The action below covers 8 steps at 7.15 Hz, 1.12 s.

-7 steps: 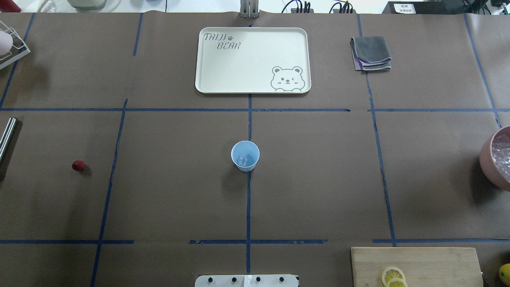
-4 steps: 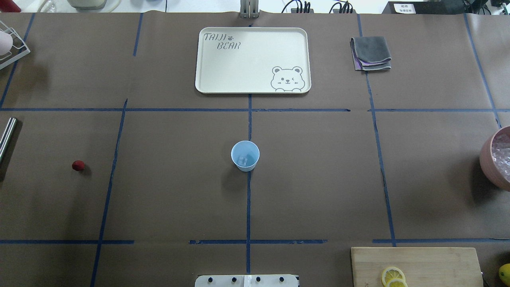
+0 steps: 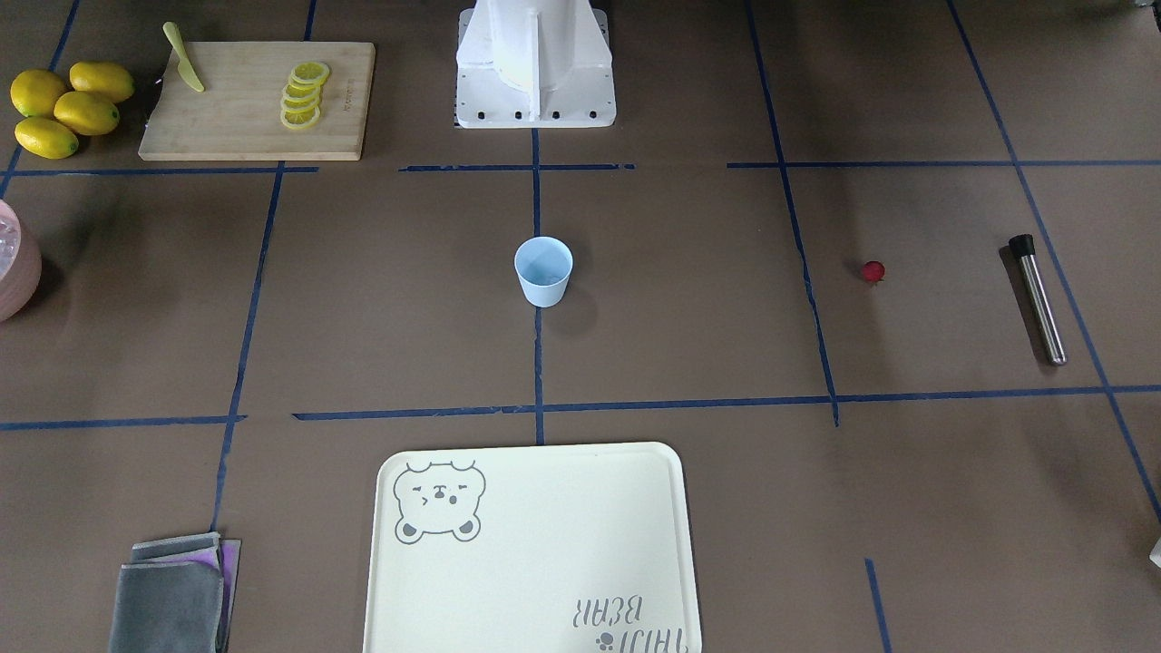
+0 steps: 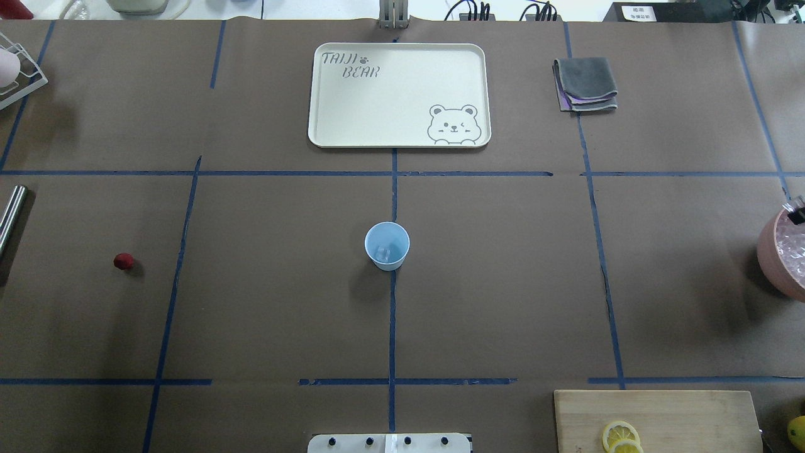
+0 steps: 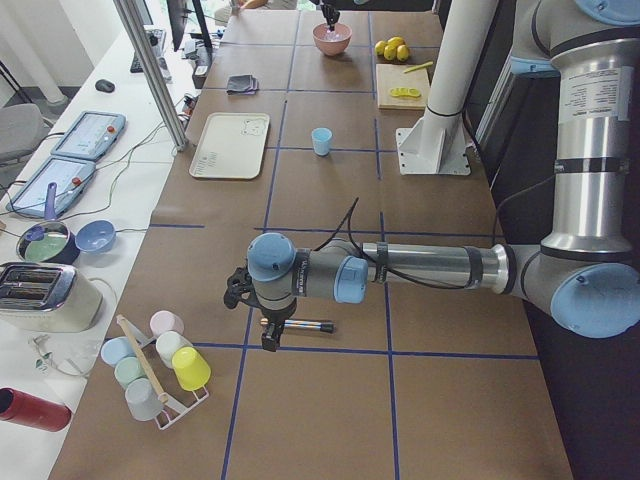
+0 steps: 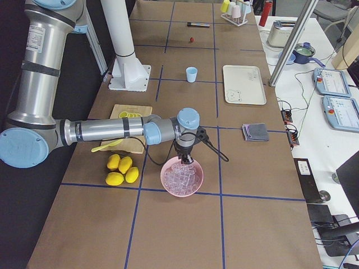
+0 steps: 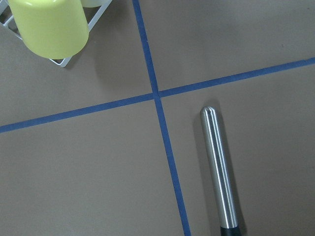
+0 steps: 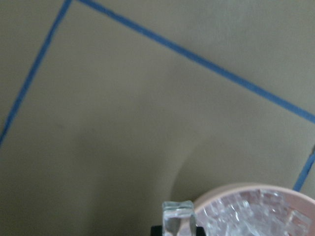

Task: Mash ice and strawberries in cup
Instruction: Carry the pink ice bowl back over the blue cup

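The light-blue cup stands at the table's centre with a piece of ice in it. It also shows in the front view. The red strawberry lies on the table far to the left. My right gripper is shut on a clear ice cube just over the rim of the pink container. Its tip shows in the overhead view. My left gripper hovers over a steel muddler. I cannot tell whether it is open or shut.
A cream tray lies at the back centre, with a folded grey cloth to its right. A cutting board holds lemon slices, with whole lemons beside it. A rack of cups stands at the far left.
In the overhead view the right gripper's tip, holding an ice cube, has come into sight above the pink container's rim. The cup and the strawberry have not moved.
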Tool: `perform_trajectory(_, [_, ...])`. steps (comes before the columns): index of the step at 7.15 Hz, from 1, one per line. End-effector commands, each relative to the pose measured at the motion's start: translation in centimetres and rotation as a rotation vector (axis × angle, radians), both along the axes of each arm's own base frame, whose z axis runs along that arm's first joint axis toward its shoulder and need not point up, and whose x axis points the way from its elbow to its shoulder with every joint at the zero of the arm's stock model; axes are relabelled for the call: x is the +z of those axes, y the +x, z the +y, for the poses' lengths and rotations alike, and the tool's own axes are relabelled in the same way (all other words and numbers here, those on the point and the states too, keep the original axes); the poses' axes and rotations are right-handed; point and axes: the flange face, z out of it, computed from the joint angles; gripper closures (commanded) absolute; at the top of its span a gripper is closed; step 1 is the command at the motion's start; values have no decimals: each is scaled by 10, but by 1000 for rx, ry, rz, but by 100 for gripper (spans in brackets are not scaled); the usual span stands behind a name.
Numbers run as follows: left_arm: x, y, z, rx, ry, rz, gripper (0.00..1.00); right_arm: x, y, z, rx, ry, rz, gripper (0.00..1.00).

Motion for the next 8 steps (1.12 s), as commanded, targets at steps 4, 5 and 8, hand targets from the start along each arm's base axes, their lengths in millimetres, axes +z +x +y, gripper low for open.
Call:
perform_trajectory(4, [-1, 0, 0, 0, 3, 0, 0, -250, -202, -60, 67, -89, -15, 100])
perform_trajectory(5, [-2, 0, -1, 0, 5, 0, 0, -288, -250, -47, 101, -108, 5, 100])
perform_trajectory(8, [-3, 0, -1, 0, 8, 1, 0, -393, -392, -10, 232, -203, -8, 100])
